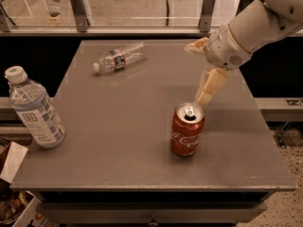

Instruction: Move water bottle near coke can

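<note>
Right now my end effector [195,74] hangs over the surface [118,145], at about 2 o'clock from its middle. It is released and holds nothing. One cream finger [210,85] points down, and the other juts off toward 10 o'clock, spread well away from the first.

The lower fingertip sits just past the top rim of the coke can [187,130], at the can's 1 o'clock; I cannot tell whether it touches the rim. The coke can stands upright at roughly 4 o'clock on the surface.

The water bottle [119,57] lies on its side at about 11 o'clock, with its cap toward 8 o'clock, well apart from both the can and my end effector. A larger bottle [34,109] with a white cap stands upright at 9 o'clock, near the edge there.
</note>
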`<action>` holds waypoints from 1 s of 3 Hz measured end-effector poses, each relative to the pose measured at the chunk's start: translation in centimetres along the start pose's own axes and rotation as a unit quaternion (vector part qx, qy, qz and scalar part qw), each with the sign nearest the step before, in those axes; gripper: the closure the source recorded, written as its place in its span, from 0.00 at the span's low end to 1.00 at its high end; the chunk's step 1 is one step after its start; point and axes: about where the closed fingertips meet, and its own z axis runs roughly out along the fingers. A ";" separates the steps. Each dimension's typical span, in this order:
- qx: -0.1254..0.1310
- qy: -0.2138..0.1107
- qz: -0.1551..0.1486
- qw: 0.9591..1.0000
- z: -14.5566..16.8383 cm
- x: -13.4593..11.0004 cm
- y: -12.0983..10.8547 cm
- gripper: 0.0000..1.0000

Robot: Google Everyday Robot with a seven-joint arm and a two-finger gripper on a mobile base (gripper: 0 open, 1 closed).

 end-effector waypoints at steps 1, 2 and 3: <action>-0.011 -0.052 -0.013 0.998 2.7 -2.8 -2.3 0.00; -0.028 -0.107 -0.008 0.994 5.2 -6.2 -3.5 0.00; -0.028 -0.107 -0.008 0.994 5.2 -6.2 -3.5 0.00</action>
